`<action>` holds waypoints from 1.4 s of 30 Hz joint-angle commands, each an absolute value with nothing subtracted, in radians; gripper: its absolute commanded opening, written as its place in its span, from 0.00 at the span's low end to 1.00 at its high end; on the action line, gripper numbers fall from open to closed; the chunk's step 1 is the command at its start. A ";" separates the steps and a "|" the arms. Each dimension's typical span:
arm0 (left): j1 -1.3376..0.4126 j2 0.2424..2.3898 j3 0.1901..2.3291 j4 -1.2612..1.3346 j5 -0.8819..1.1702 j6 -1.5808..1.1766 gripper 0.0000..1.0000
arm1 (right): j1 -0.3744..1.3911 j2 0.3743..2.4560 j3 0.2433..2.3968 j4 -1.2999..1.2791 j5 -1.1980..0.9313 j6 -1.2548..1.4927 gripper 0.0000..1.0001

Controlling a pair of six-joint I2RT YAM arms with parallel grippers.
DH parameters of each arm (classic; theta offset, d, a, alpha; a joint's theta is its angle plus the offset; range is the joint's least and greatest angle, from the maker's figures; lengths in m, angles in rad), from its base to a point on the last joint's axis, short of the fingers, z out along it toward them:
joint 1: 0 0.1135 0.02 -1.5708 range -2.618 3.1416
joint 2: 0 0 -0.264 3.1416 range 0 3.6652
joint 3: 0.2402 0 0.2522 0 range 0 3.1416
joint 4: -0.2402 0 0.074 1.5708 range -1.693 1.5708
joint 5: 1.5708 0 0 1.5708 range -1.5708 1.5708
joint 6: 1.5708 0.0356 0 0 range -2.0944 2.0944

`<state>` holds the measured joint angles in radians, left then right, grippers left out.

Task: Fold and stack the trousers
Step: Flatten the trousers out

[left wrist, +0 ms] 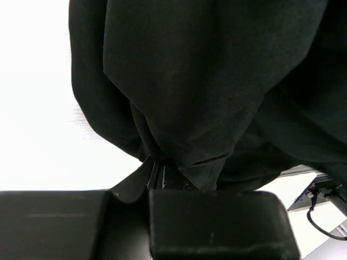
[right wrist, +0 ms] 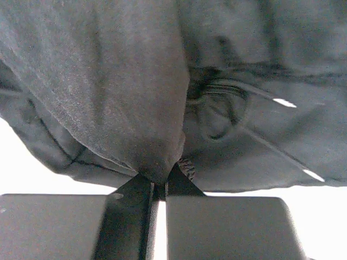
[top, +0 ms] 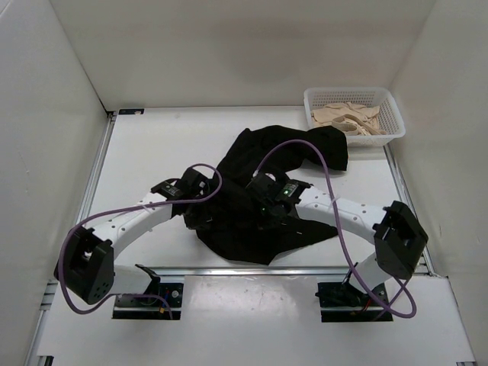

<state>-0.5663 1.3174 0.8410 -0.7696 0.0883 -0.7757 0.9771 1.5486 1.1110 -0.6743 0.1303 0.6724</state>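
Note:
The black trousers (top: pixel 259 179) lie crumpled in the middle of the white table, one leg reaching back right toward the basket. My left gripper (top: pixel 200 200) is at the cloth's left edge, shut on a bunched fold of the trousers (left wrist: pixel 190 108) that hangs from its fingertips (left wrist: pixel 162 176). My right gripper (top: pixel 268 207) is over the cloth's middle, shut on another pinched fold (right wrist: pixel 124 97); the drawstring (right wrist: pixel 217 108) shows beside it. Both folds look lifted off the table.
A white mesh basket (top: pixel 381 97) with beige folded cloth (top: pixel 347 118) stands at the back right. White walls enclose the table on three sides. Purple cables arc over both arms. A metal rail (top: pixel 252 271) runs along the near edge.

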 commanded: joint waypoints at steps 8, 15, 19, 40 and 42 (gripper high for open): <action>-0.541 1.131 0.981 -0.876 0.017 -0.747 0.10 | 0.782 1.249 1.241 -0.868 0.405 0.600 0.00; -0.669 1.166 1.039 -0.894 0.110 -0.716 0.94 | 0.651 1.275 1.287 -0.847 0.413 0.549 0.00; -0.826 1.215 1.029 -0.894 0.085 -0.866 1.00 | 0.513 1.315 1.287 -0.793 0.255 0.496 0.00; -1.002 1.531 0.985 -0.801 -0.035 -1.189 0.88 | 0.336 1.353 1.347 -0.761 0.058 0.423 0.00; -0.977 1.554 0.976 -0.801 -0.026 -1.189 0.80 | 0.336 1.344 1.356 -0.761 0.058 0.434 0.00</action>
<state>-1.0080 1.5448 0.9569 -0.8169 -0.0154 -1.1873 0.3443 1.3502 1.3132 -0.8047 0.0902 0.4362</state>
